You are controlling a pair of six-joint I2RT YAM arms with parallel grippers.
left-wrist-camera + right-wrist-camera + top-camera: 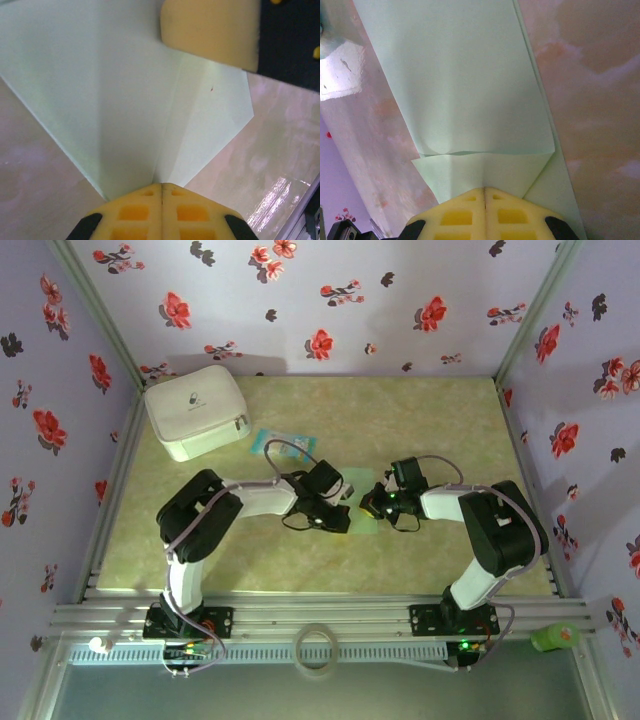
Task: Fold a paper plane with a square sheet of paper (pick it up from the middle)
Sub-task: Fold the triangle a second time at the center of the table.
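Your L gripper [161,186]: jaws pressed together, creased green sheet of paper [125,100] fanning out right ahead of the tips. R gripper [484,190]: jaws together too, paper's folded end at its tips.

The paper [100,100] in front of me is thin, plain, pale mint green, lying flat near the middle of the table [450,430]. It is partly folded: flaps overlap but no pointed end is formed yet.
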